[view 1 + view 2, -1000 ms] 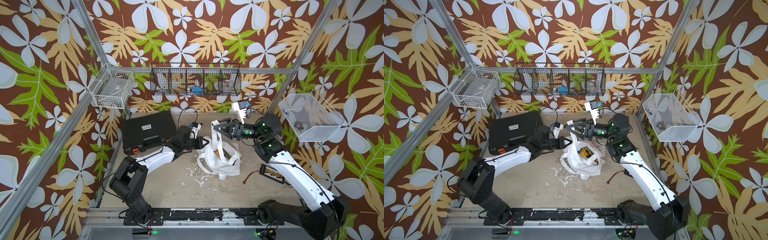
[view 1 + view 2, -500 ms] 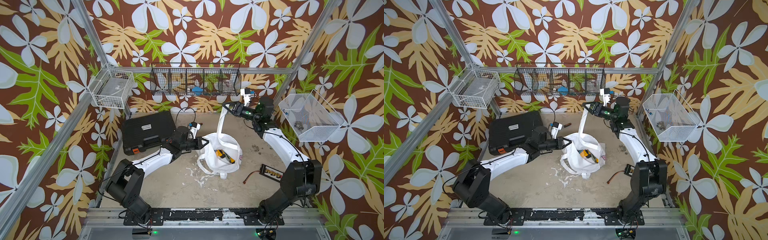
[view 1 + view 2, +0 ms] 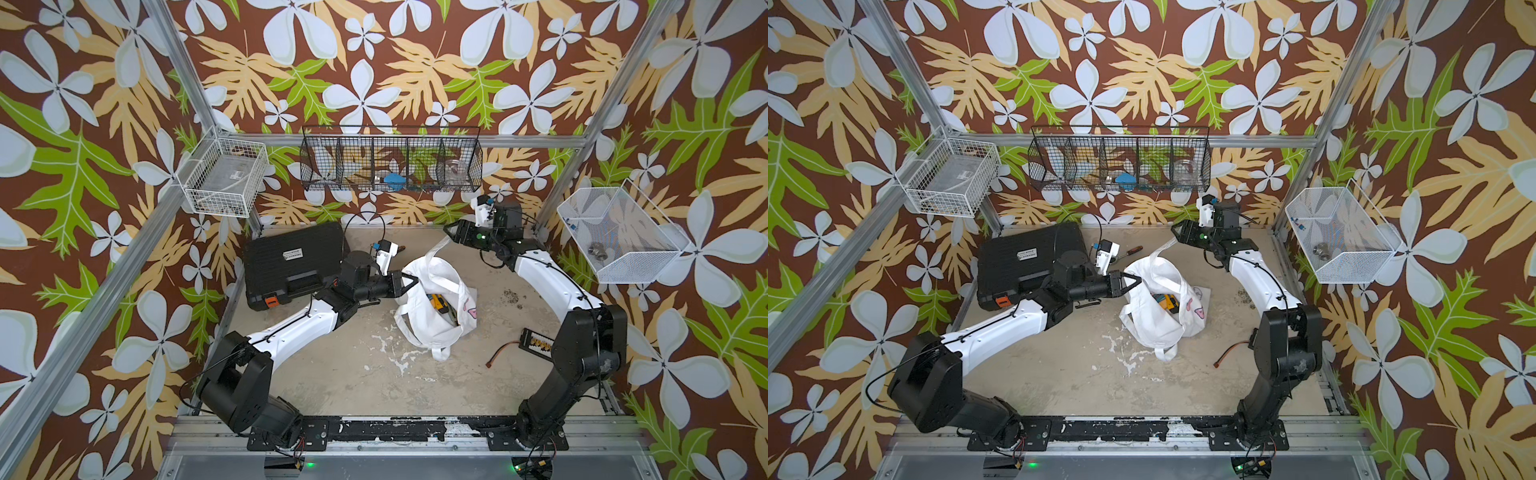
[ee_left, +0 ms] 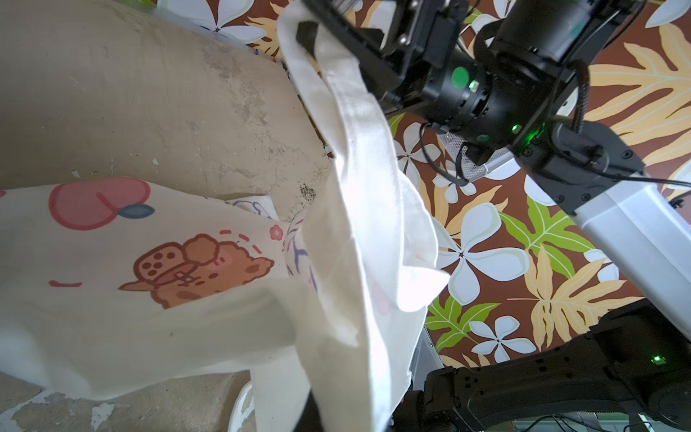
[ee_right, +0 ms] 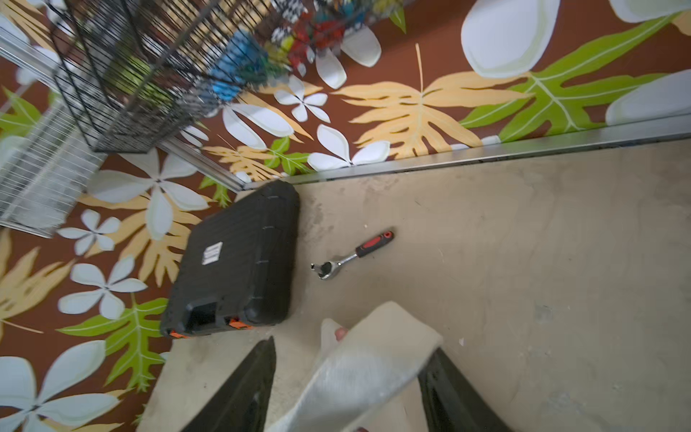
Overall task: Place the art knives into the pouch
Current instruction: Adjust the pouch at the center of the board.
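Already the art knife (image 3: 437, 300) lies inside the pouch (image 3: 419, 328), its yellow body showing through the open mouth in both top views. A second ago the right arm was bent over that mouth. Since then it has swung back toward the rear wall, first lifting one strap (image 3: 436, 249) high and now carrying it lower. The right hand (image 3: 451, 230) has its jaws apart; in its wrist view the strap (image 5: 366, 366) runs loosely between them, draped rather than pinched. The left hand (image 3: 409, 281) has risen a little and is closed tight on the pouch's left rim, holding the mouth open.

By my reading the placing itself is done. What remains is to slip the strap off the right hand and let go of the rim without tipping the pouch.

Room is tight at the back. The right hand sits close to the rear wall and corner post, under the black wire rack (image 3: 390, 158), so its clear way out is forward or down. The left forearm runs just in front of the black case (image 3: 291, 257), with a ratchet wrench (image 5: 351, 256) on the worktop (image 3: 353, 374) beside it. Near the right arm's elbow lie a small board (image 3: 536, 341) and a cable (image 3: 503, 358). In front of the pouch the worktop is bare.
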Available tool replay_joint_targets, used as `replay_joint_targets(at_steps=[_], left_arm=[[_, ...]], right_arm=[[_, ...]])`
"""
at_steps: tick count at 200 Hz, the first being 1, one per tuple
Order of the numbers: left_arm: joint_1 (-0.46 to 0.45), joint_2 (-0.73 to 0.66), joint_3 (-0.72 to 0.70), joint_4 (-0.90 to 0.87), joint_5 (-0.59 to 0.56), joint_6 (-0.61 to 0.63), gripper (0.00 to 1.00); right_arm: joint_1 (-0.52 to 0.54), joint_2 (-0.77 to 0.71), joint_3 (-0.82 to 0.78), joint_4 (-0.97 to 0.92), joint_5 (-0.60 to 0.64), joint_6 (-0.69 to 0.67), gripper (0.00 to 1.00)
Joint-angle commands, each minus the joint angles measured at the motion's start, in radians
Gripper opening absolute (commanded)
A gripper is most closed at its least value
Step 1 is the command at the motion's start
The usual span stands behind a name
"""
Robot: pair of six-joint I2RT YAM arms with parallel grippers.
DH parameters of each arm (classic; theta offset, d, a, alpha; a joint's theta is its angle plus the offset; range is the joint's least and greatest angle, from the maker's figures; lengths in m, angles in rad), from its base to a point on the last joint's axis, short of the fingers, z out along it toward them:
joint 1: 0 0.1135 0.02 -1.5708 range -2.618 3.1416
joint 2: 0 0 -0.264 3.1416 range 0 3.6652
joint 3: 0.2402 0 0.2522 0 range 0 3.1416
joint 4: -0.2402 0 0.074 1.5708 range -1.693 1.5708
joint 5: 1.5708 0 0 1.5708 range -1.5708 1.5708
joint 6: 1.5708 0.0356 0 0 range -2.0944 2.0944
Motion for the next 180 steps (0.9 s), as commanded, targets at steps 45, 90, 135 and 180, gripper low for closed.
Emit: replay_joint_targets(at_steps=[45,90,135,180], left_arm=[[-0.004,-0.088,0.027,0.03,0.003,-0.04,0.0],[-0.022,-0.131,0.071,-0.096,-0.085,0.003,0.0],[-0.019,0.067,0.148,-0.1,-0.09,0.01,0.0],[-0.016,0.196,0.184,-0.077,-0.067,0.014,0.0]], right_arm=[[0.064,0.012,-0.128,-0.084,0.264,-0.099,0.63],[0.101,-0.053,-0.157,-0.096,0.297,-0.12,0.63],[0.113,-0.196,-0.251,-0.114,0.369,-0.132,0.65],[0.14,-0.329,-0.285,-0.174,0.58,-0.146,0.67]])
